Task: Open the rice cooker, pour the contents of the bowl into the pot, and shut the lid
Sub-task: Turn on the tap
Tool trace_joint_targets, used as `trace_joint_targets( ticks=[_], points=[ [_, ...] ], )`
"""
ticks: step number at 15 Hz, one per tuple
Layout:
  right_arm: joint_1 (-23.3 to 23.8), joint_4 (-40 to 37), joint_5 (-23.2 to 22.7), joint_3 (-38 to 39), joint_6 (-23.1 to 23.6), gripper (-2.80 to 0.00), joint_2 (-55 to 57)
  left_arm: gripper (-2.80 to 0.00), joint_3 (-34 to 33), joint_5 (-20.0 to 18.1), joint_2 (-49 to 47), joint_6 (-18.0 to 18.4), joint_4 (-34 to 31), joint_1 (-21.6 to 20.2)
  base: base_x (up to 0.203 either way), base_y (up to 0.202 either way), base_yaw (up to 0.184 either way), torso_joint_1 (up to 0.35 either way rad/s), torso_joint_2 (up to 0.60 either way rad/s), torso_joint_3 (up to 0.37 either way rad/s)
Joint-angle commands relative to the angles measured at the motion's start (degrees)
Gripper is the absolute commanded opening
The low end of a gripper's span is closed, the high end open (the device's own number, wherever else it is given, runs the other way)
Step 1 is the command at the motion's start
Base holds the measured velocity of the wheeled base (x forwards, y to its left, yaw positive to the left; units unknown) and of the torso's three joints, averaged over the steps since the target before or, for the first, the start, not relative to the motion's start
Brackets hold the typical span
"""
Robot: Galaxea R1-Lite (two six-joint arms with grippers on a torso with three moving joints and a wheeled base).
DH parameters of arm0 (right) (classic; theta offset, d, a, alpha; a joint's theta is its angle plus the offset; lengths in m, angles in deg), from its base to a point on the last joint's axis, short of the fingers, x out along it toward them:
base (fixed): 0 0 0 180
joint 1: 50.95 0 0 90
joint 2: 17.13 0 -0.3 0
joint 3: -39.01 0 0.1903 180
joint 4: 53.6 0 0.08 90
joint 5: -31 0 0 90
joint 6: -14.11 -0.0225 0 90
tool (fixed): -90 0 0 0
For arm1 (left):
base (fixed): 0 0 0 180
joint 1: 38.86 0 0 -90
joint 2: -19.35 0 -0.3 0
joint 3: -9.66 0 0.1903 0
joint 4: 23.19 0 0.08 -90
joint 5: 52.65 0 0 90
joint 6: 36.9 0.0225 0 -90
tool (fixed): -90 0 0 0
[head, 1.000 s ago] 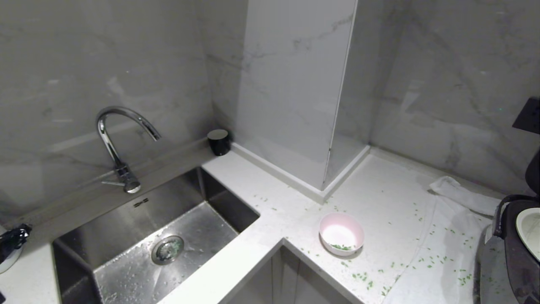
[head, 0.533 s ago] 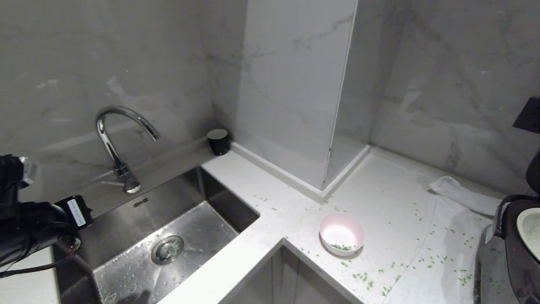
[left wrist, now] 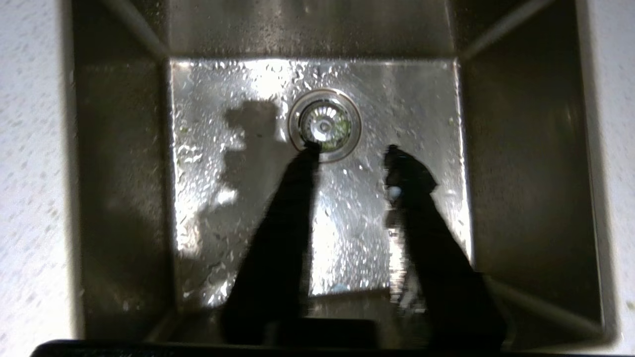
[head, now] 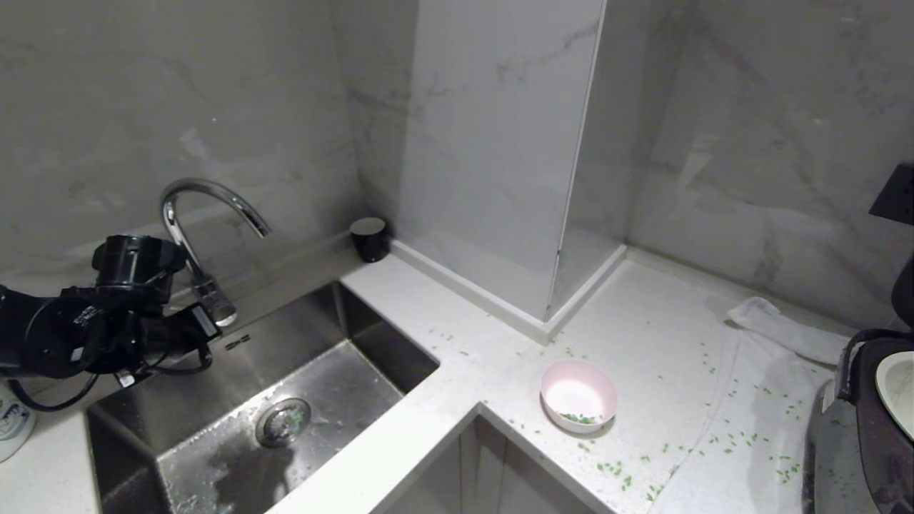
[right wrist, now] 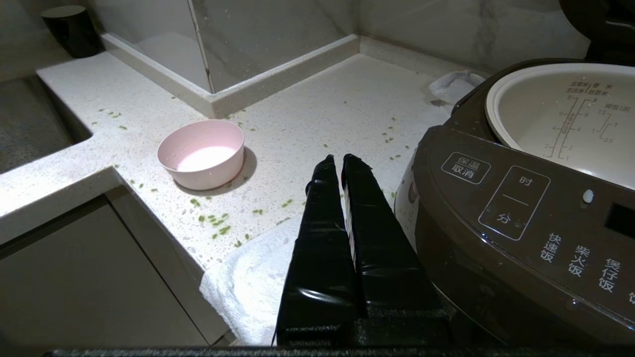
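Above the wet steel sink (left wrist: 521, 148), left gripper (left wrist: 352, 148) part-open, empty; right gripper (right wrist: 342, 161) closed, empty.

Wet steel sink (head: 235, 442) beneath a chrome tap (head: 196, 235), black cup (head: 370, 239) beyond, white cloth (head: 782, 332) on the counter (head: 457, 343).

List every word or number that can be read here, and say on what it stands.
"保温 取消": button on the rice cooker panel.
"时" and "分": the larger button beside it.
"快速饭", "柴火饭": lower panel labels.
Level numbers inside the pot: too small.
Sticker on the left arm: unreadable.
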Motion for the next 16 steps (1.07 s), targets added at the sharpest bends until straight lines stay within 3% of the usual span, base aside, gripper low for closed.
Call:
trace_joint_targets(
  ticks=[1, 9, 13, 16],
  points=[
    [-0.02, 0.0, -0.04, 0.17, 0.01, -2.8, -0.03, 0.0, 4.48, 0.22, -7.0, -0.04, 0.28, -1.39, 0.0, 0.0, 0.0, 0.0, 0.0, 0.0],
    [-0.02, 0.0, -0.04, 0.18, 0.01, -2.8, -0.02, 0.0, 19.56, 2.76, -21.43, 1.14, 0.52, -8.07, 0.0, 0.0, 0.0, 0.0, 0.0, 0.0],
    [-0.02, 0.0, -0.04, 0.09, 0.01, -2.8, -0.09, 0.0, 24.21, 2.87, -26.21, 3.85, 7.67, -9.67, 0.0, 0.0, 0.0, 0.0, 0.0, 0.0],
    [-0.02, 0.0, -0.04, 0.11, 0.01, -2.8, -0.02, 0.0, 27.97, 3.29, -28.06, 3.96, 8.4, -9.75, 0.0, 0.0, 0.0, 0.0, 0.0, 0.0]
  ],
)
